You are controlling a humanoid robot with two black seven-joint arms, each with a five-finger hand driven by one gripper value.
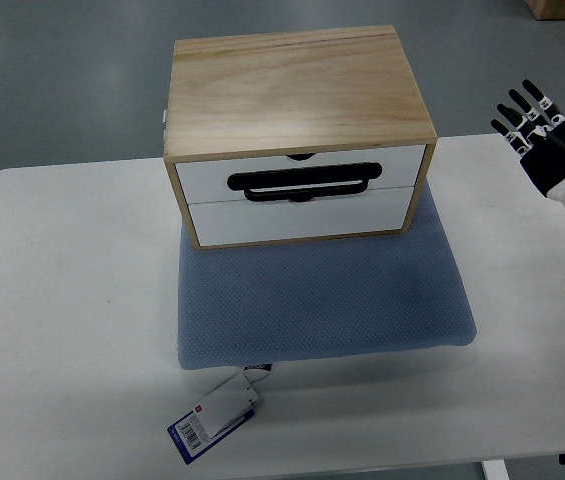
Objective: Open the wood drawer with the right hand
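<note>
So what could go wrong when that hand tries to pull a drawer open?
The wooden drawer box sits on a soft blue cushion, not fixed down, so a pull could drag or tip the whole box. The black handle is slim and lies across the upper of the two white drawers, so the right hand, off to the side, fingers open, may miss it.

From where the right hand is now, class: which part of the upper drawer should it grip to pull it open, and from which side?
Grip the black handle on the upper drawer, coming from the front. It is a long horizontal bar across the white front, probably with room for fingers behind it. The right hand waits to the box's right, open.
</note>
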